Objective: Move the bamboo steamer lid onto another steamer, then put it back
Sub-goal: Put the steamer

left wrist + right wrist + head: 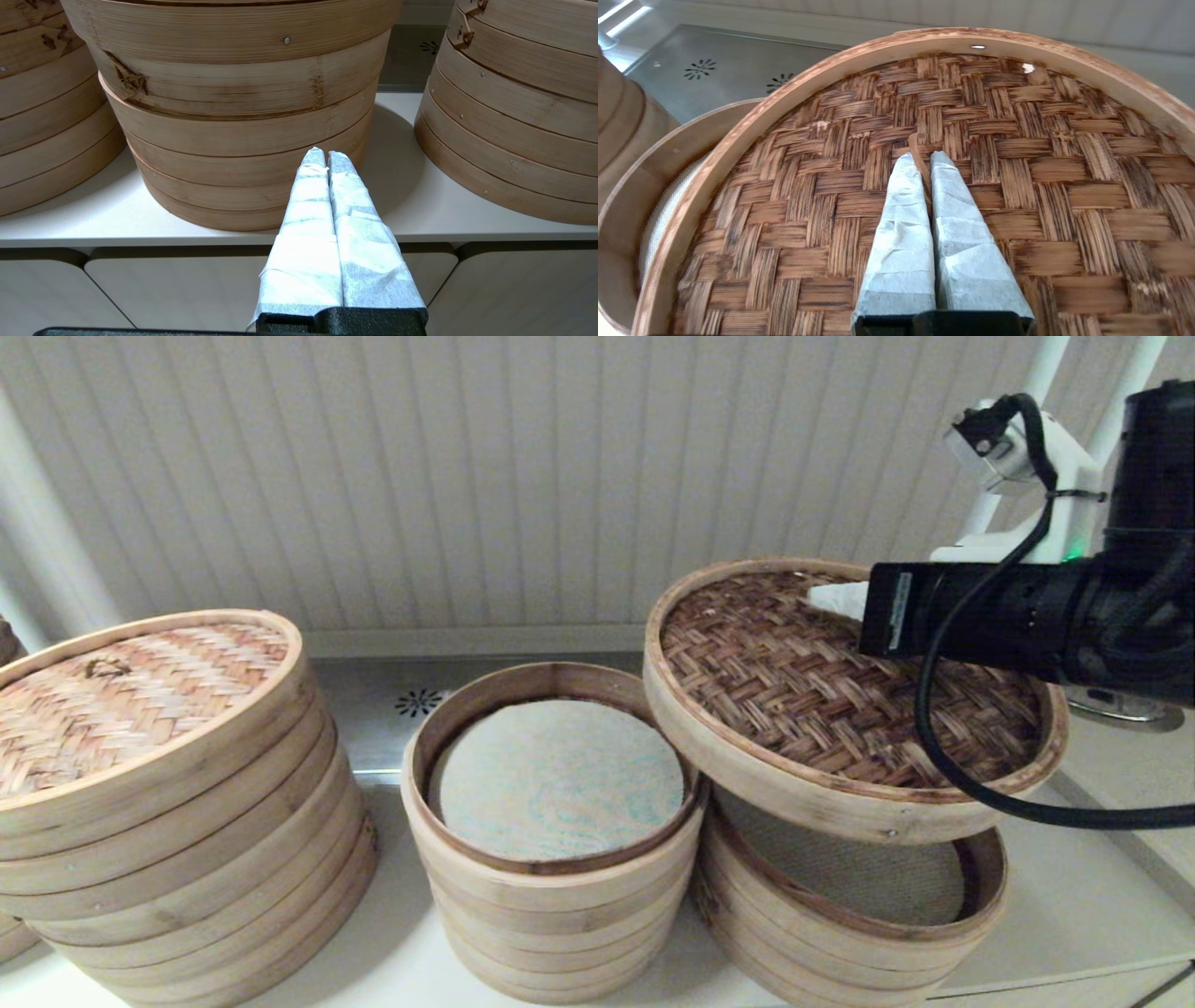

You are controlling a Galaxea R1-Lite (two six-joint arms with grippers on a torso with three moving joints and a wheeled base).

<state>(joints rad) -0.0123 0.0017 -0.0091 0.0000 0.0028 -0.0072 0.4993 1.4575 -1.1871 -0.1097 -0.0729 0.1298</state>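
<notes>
The bamboo steamer lid (822, 700), dark brown weave in a pale rim, hangs tilted in the air. My right gripper (836, 599) comes in from the right and is shut on the thin loop at the centre of the lid's top (1017, 154); the loop shows between the taped fingers (901, 219). Directly under the lid sits the low, tilted steamer (971, 933) with its grey-green mesh liner partly showing. The lid's left edge reaches over the rim of the middle steamer (551, 887). My left gripper (325, 156) is shut on nothing, parked in front of the steamer stacks.
The middle steamer holds a whitish speckled liner (555, 779). At the left stands the biggest stack (177, 859) under a light tan lid (121, 695). A metal panel with a drain grate (418, 702) lies behind, against the ribbed wall. The counter's front edge (140, 235) is close.
</notes>
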